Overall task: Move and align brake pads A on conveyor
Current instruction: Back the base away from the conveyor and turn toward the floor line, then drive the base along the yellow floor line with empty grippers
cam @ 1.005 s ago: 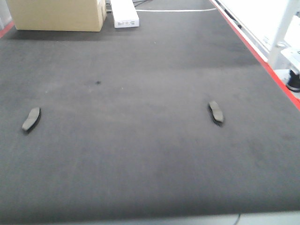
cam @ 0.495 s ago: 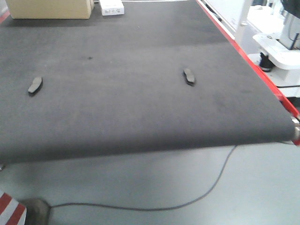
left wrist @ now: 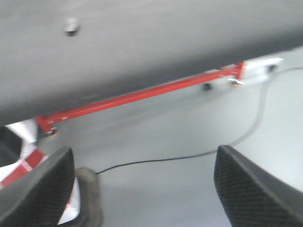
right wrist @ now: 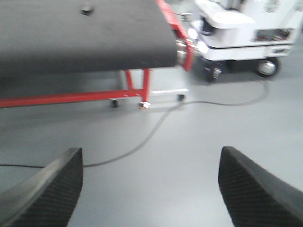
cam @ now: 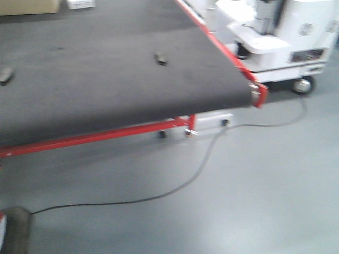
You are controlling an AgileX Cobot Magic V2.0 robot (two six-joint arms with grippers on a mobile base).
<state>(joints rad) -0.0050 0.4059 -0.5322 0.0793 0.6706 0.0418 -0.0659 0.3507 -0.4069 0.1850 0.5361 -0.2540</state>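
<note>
Two brake pads lie on the charcoal conveyor (cam: pixel 95 79): one dark pad (cam: pixel 160 58) near the belt's right side, another pad (cam: pixel 5 75) at the left frame edge. The left wrist view shows one pad (left wrist: pixel 71 25) far up on the belt (left wrist: pixel 142 42); the right wrist view shows a pad (right wrist: pixel 86 8) on the belt (right wrist: pixel 80 38). My left gripper (left wrist: pixel 144 184) is open over the grey floor, nothing between its fingers. My right gripper (right wrist: pixel 150 187) is open too, also over bare floor, away from the belt.
The conveyor's red frame (cam: pixel 95 137) and legs (right wrist: pixel 137 87) stand ahead. A dark cable (cam: pixel 201 164) snakes across the grey floor. A white wheeled machine (cam: pixel 275 37) stands right of the belt. A cardboard box (cam: pixel 29 5) sits at the belt's far end.
The front view has pulled back and swung right: the belt and both pads shrank toward the upper left, and the floor, red frame and white machine came into view.
</note>
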